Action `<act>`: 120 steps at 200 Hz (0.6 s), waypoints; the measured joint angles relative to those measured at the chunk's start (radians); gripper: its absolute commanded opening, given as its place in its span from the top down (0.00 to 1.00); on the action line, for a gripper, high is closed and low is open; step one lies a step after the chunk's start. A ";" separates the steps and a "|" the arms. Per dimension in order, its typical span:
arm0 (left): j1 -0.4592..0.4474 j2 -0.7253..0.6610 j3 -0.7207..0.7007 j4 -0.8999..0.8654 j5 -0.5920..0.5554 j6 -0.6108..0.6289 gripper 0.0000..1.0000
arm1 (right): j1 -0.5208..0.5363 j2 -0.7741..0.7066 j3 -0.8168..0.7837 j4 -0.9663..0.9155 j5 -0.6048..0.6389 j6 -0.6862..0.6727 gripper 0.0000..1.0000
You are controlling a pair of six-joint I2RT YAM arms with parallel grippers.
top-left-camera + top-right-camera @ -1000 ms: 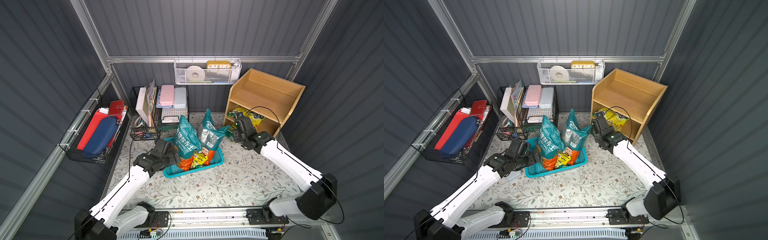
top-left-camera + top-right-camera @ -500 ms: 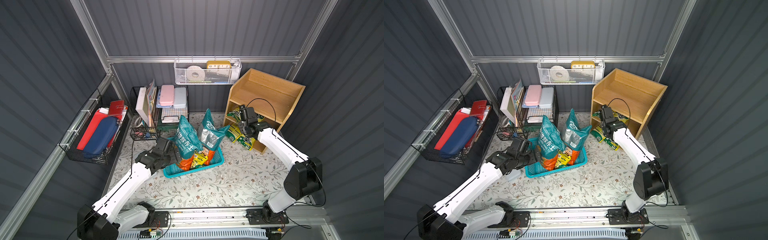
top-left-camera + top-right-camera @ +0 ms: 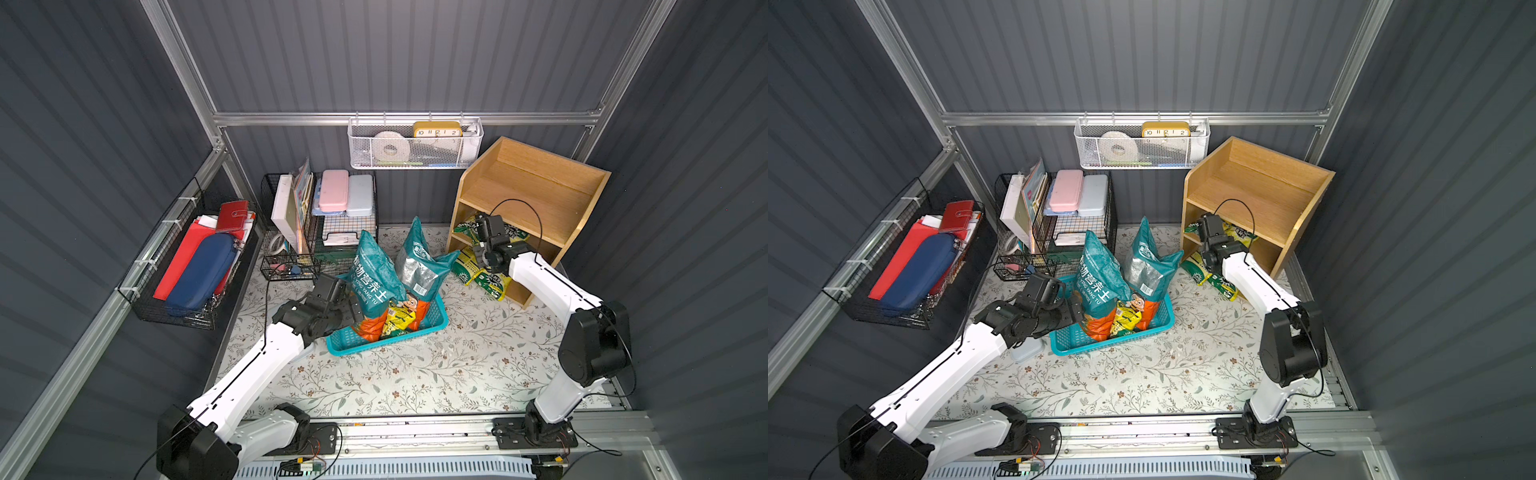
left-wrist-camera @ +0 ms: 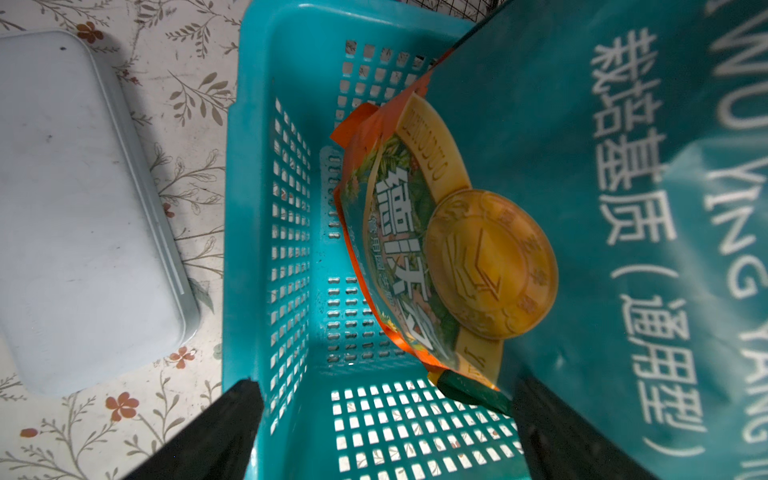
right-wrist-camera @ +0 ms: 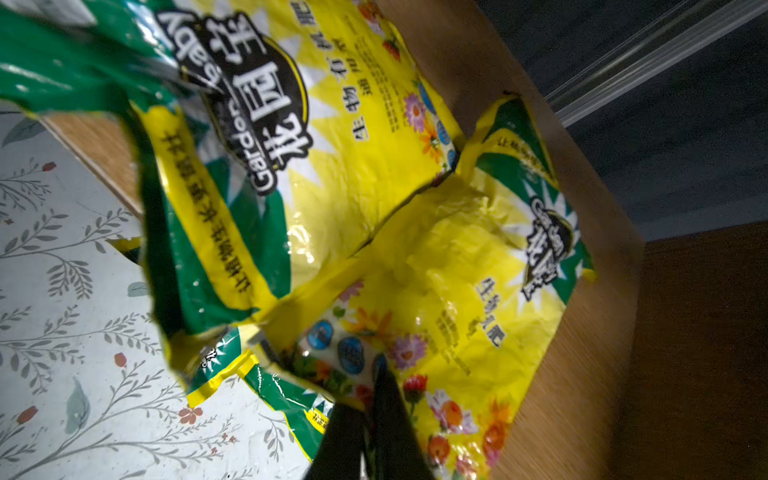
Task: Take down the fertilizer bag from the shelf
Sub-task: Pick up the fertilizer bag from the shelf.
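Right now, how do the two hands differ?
The left hand is open; the right hand is shut. The left hangs over the teal basket beside a soil bag; the right is at the shelf, right up against yellow fertilizer bags. Whether the right grips one is unclear. Both are black.

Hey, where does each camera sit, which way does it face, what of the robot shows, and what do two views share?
Both top views: high above the arm bases, looking down toward the back wall; both arms show, left end effector at the teal basket, right end effector at the shelf.
Left wrist: on the left arm, looking into the basket; two open black fingers show.
Right wrist: on the right arm, facing fertilizer bags at the shelf; shut fingers show.
Shared: basket in top and left wrist views.
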State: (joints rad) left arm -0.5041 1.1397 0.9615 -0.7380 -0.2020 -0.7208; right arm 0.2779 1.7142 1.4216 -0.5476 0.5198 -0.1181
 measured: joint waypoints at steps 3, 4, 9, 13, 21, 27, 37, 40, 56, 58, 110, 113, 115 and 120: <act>0.000 0.000 0.000 0.000 0.000 0.000 0.01 | 0.000 -0.001 -0.001 0.000 0.001 0.001 1.00; 0.000 0.000 0.000 0.000 0.000 0.000 0.01 | 0.000 -0.001 -0.002 0.000 0.000 0.000 1.00; 0.000 0.000 0.000 0.000 0.000 0.000 0.01 | 0.000 -0.007 -0.007 0.002 0.000 0.002 1.00; 0.000 0.000 0.000 0.001 0.000 0.000 0.01 | -0.001 -0.014 -0.013 0.003 0.000 0.003 1.00; 0.000 0.000 0.000 0.001 0.000 0.000 0.01 | -0.003 -0.031 -0.027 0.003 0.000 0.009 1.00; 0.000 0.001 0.000 0.002 0.001 0.000 0.01 | -0.005 -0.050 -0.042 0.003 -0.003 0.013 1.00; 0.000 0.002 0.000 0.003 0.001 0.000 0.01 | -0.008 -0.083 -0.067 0.002 -0.013 0.019 1.00; 0.000 0.003 0.000 0.004 0.002 0.000 0.01 | -0.008 -0.094 -0.074 0.001 -0.015 0.022 1.00; 0.000 0.010 0.000 0.008 0.004 0.000 0.00 | -0.008 -0.145 -0.113 0.000 -0.034 0.036 0.99; 0.000 0.010 0.000 0.009 0.005 0.000 0.01 | -0.008 -0.150 -0.116 0.000 -0.036 0.037 0.98; 0.000 0.014 0.000 0.012 0.010 0.000 0.01 | -0.003 -0.192 -0.203 0.018 -0.078 0.037 0.44; 0.000 0.014 0.000 0.012 0.010 0.000 0.00 | -0.003 -0.192 -0.203 0.019 -0.077 0.040 0.43; 0.000 0.014 0.000 0.012 0.011 0.000 0.01 | -0.003 -0.192 -0.203 0.019 -0.076 0.037 0.43; 0.000 0.014 0.000 0.012 0.011 0.000 0.00 | -0.003 -0.192 -0.203 0.025 -0.073 0.033 0.42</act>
State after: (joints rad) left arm -0.5041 1.1534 0.9615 -0.7258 -0.1913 -0.7208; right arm 0.2752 1.5219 1.2182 -0.5228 0.4465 -0.0853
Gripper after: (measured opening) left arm 0.994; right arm 0.561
